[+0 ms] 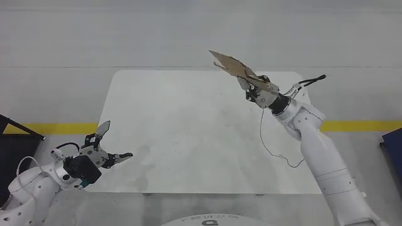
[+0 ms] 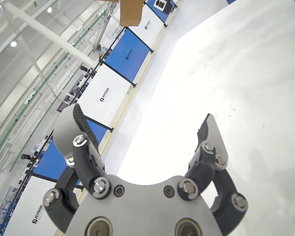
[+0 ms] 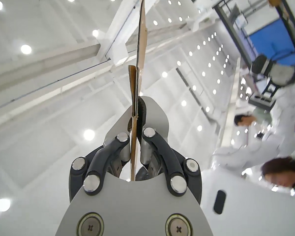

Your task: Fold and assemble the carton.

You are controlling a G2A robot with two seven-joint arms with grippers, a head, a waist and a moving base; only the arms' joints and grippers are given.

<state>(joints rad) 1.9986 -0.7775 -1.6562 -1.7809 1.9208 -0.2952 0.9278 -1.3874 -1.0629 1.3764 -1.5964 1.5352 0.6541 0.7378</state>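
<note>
At two o'clock, the flattened carton (image 1: 231,64) is pinched by the right tool (image 1: 252,87); the left tool (image 1: 115,142) is spread wide, empty.

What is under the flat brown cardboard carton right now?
The flat brown cardboard carton, clamped in the right hand, hangs over the far edge of the white table and the grey floor. The patch directly beneath is covered.

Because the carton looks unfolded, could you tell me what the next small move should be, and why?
Probably lower the carton toward the middle of the table. The right gripper is shut on it, flat, raised over the far corner, while the left gripper is open near the opposite edge.
</note>
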